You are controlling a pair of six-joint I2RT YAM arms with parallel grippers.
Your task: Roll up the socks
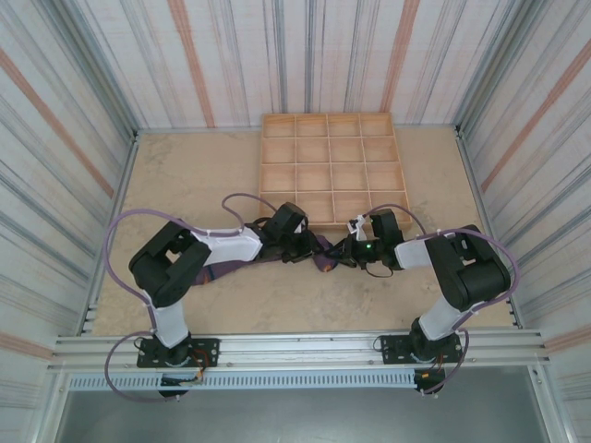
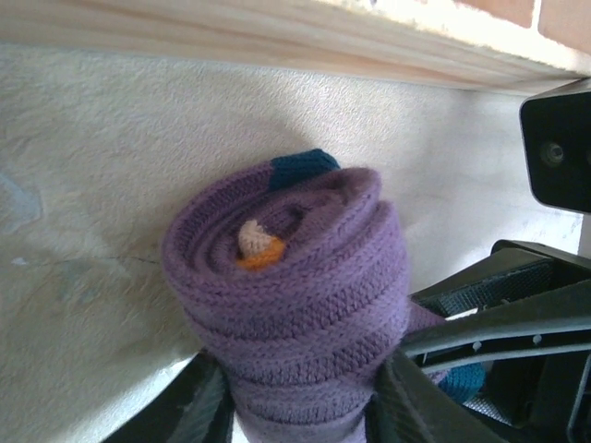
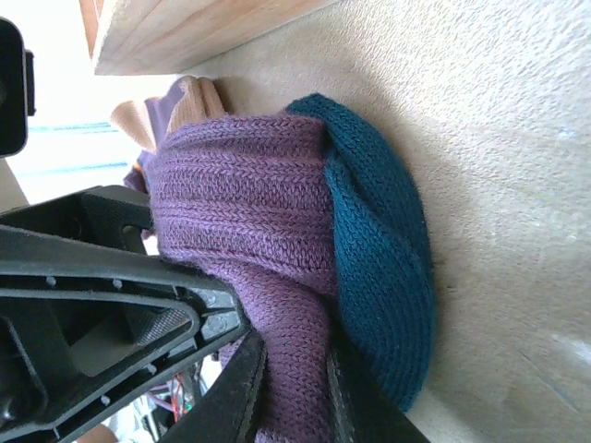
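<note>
Holds the two purple finely striped knit socks between both hands, wound together into a fat roll with a peach and orange tip showing at the core of the spiral and a teal patch on the outer turn. Rests that roll on the pale beige surface, near the middle and just in front of the light wooden grid tray; cannot tell whether it touches the tray's near rim.

Pinches the roll with the left hand, one finger pressed against each flank. Clamps the right hand on a narrow fold of purple knit beside the rounded teal heel, fingers nearly together.

Expect soft, light, springy cloth, with no stiffness of its own and likely to unwind once let go. Take hold across the full thickness of the roll so every layer is squeezed, not by the outermost turn alone. Tuck the loose end in firmly. Avoid pulling on the teal heel, which would stretch rather than carry the bundle.

Counts four rows of four compartments in the tray. Finds nothing in those in view; cannot tell for the near row, partly hidden behind the arms.
</note>
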